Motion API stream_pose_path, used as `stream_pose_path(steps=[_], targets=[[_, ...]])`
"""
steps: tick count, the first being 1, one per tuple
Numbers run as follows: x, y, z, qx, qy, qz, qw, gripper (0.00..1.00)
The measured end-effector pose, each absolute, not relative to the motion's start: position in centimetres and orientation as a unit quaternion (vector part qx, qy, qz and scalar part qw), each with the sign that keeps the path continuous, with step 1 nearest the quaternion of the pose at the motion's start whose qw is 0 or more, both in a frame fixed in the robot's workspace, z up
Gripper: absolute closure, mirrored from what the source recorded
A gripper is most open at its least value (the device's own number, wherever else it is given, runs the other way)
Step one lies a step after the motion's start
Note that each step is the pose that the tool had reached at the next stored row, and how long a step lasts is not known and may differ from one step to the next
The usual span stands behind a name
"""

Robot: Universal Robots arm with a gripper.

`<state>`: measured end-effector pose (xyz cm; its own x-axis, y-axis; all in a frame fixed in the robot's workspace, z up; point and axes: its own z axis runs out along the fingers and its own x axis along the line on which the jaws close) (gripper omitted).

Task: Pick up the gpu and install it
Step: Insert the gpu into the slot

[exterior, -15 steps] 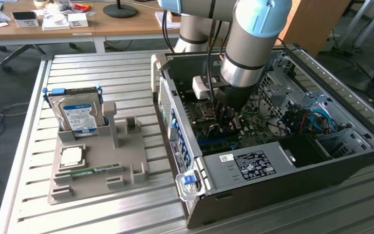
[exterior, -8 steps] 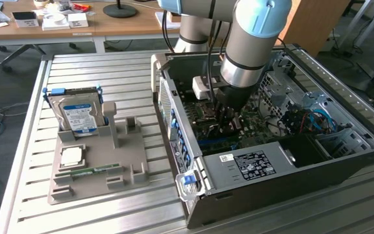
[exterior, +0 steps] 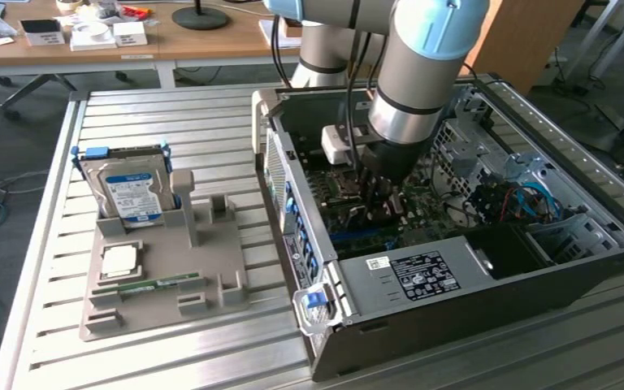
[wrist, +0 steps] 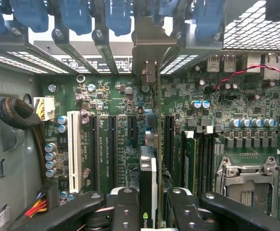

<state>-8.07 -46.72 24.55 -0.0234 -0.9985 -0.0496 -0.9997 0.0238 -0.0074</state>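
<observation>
While reaching deep into the computer case (exterior: pixel 572 268), pincer (wrist: pixel 152 204) clamping the gpu (wrist: pixel 148 168) edge-on, upright over motherboard (wrist: pixel 106 144) slots, blue latches (wrist: pixel 77 14) beyond.

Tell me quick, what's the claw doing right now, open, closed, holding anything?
Claw: shut on the gpu, holding it edge-on over the motherboard inside the computer case.
</observation>
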Motion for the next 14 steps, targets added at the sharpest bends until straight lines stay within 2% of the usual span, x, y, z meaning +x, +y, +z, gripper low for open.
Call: stream_pose_path(steps=[14], targets=[[-8.09,-46.74,24.14,-0.698,0.715,0.015,0.02,0.73]])
